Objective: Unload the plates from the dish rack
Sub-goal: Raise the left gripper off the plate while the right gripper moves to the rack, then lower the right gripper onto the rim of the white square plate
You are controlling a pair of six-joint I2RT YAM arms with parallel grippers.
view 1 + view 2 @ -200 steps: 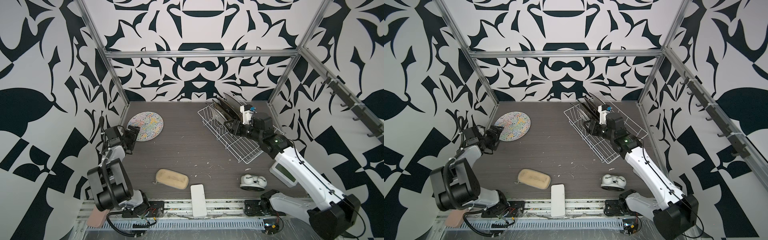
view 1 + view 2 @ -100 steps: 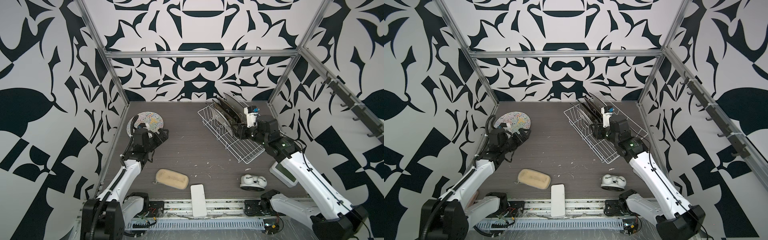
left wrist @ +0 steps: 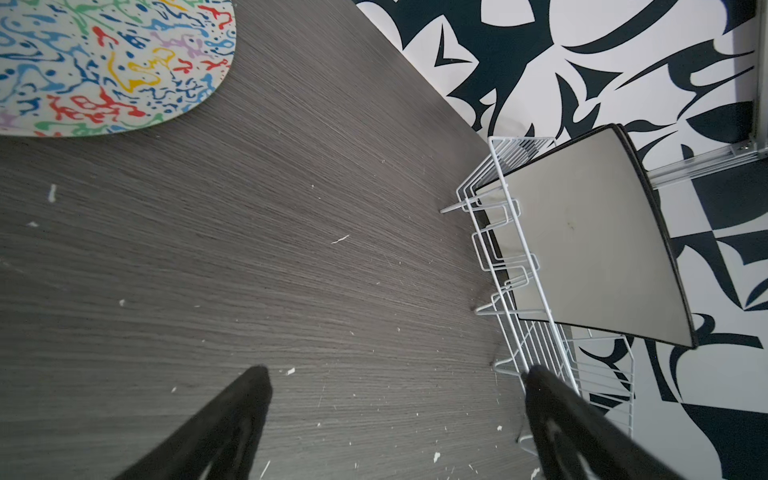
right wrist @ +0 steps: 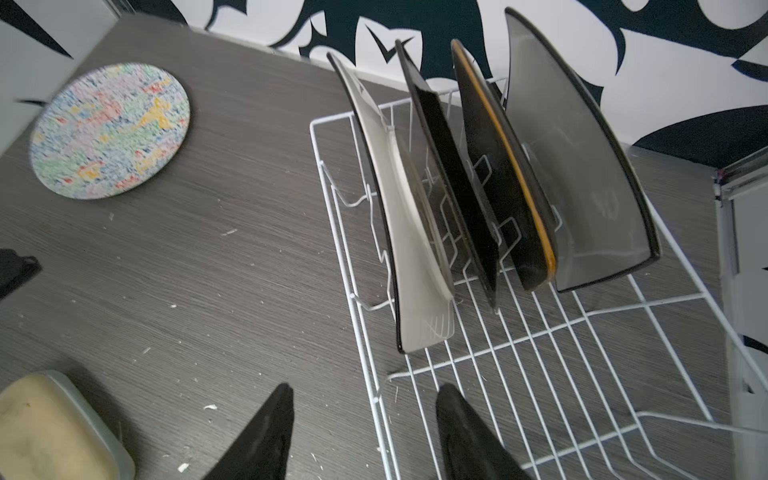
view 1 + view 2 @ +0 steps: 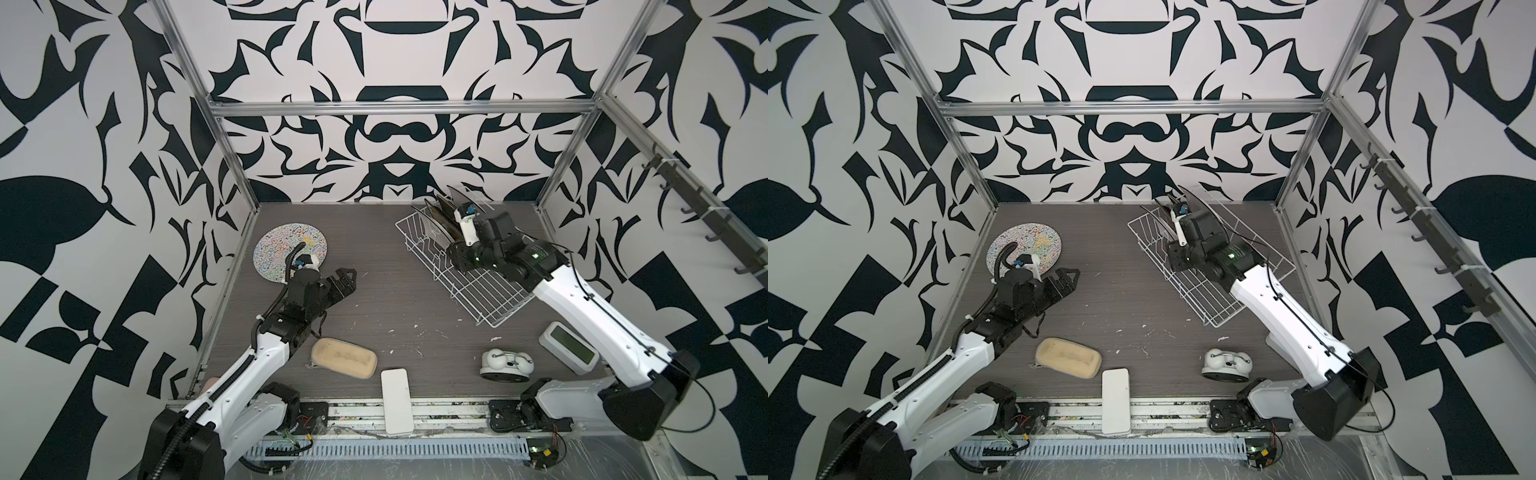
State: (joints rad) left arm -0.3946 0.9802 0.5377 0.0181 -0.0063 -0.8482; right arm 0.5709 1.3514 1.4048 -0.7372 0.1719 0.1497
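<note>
The white wire dish rack (image 5: pixel 494 299) (image 5: pixel 1208 299) stands at the back right, with several square plates upright in its far end. The right wrist view shows a white-backed plate (image 4: pixel 411 249), two dark plates (image 4: pixel 453 178) (image 4: pixel 498 187) and a grey one (image 4: pixel 577 166). A round squiggle-patterned plate (image 5: pixel 282 247) (image 5: pixel 1025 245) (image 3: pixel 104 62) lies flat at the back left. My right gripper (image 4: pixel 365 388) (image 5: pixel 455 255) is open and empty, high over the rack, short of the plates. To the right of the round plate, my left gripper (image 3: pixel 399 370) (image 5: pixel 347 280) hangs wide open above bare table.
A beige sponge (image 5: pixel 344 363) and a white flat block (image 5: pixel 397 401) lie near the front edge. A white bell-topped clock (image 5: pixel 505 365) and a white display unit (image 5: pixel 569 347) sit front right, under my right arm. Aluminium posts frame the table.
My left arm has swung from the table's left edge out past the round plate towards the middle. My right gripper has shifted slightly over the rack.
</note>
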